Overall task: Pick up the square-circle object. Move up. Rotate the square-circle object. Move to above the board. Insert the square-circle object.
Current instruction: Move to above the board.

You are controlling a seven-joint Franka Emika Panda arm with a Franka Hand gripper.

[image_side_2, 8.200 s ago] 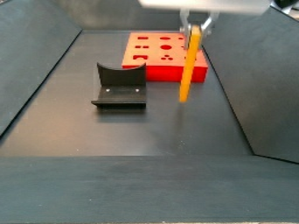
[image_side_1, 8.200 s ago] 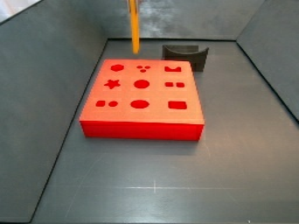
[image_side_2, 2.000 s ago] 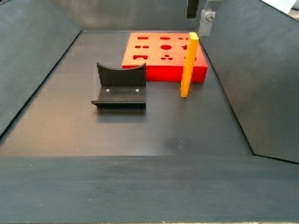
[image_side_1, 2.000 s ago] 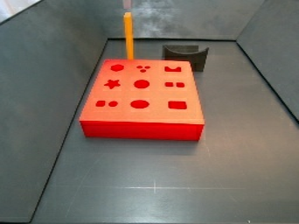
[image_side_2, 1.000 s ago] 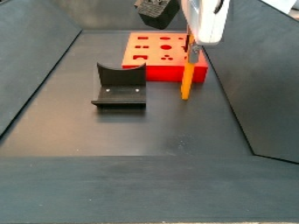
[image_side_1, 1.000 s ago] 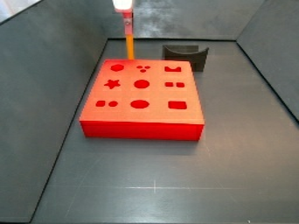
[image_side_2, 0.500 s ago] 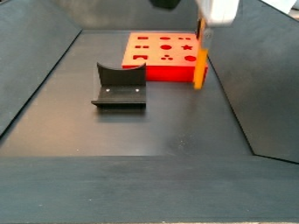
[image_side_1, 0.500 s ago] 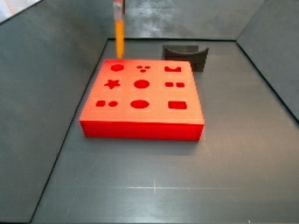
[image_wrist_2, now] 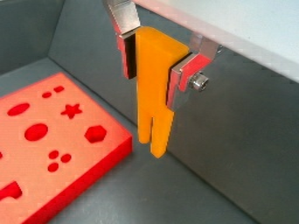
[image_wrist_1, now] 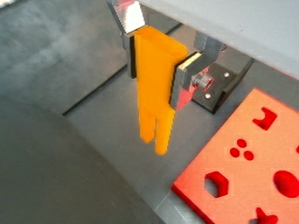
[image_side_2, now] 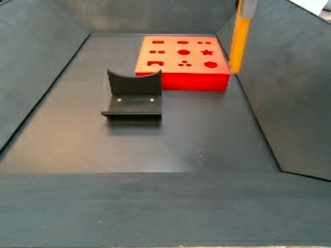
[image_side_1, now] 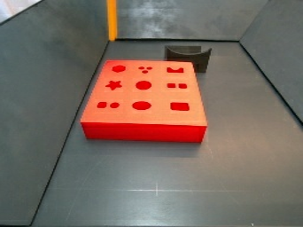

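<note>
Clearly visible in both wrist views, the square-circle object is a long, plain orange-yellow bar with flat faces and squared edges; its free lower end splits into two short parallel prongs with a narrow slot between them. It hangs upright in the gripper, whose jaws are clamped on the bar's upper part, one silver finger pressed against each of two opposite faces. The bar's surface is uniform in colour, without markings, and no writing or label can be read on it or on the gripper.

In a side view the bar shows only as a vertical orange strip at the upper edge, beyond the far corner of the board and clear of its top. From another side camera it stands in the air just beside the board's right edge, near the enclosure wall. The board is a flat red square block with a star, circles, squares and an oval cut in its top. The dark fixture sits on the floor beside the board.
</note>
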